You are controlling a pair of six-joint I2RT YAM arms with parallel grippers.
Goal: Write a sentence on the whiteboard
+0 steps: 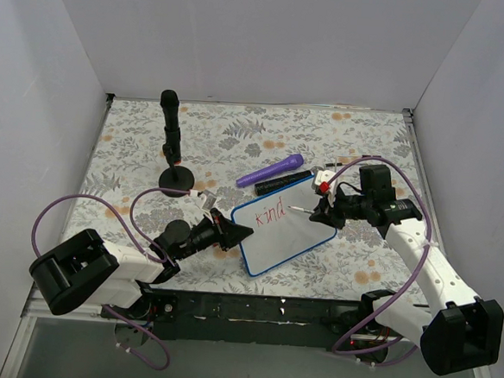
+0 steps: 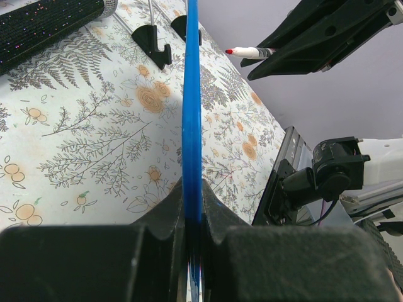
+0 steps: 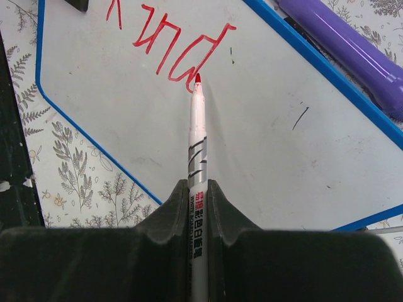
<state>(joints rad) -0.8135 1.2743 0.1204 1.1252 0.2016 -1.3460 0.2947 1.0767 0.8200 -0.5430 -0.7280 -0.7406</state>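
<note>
The whiteboard (image 1: 292, 231), white with a thin blue frame, is held up above the floral mat at centre. Red letters "kind" (image 1: 273, 216) are written on its upper left part, also in the right wrist view (image 3: 170, 44). My left gripper (image 1: 242, 234) is shut on the board's left edge, seen edge-on as a blue strip (image 2: 191, 113). My right gripper (image 1: 318, 213) is shut on a white marker with a red tip (image 3: 197, 126). The tip is held off the board, near the "d". The same marker shows in the left wrist view (image 2: 249, 51).
A purple marker (image 1: 271, 170) lies just behind the board's far edge, next to a black cap-like piece (image 1: 280, 184). A black stand with a round base (image 1: 173, 149) stands at the back left. White walls enclose the mat.
</note>
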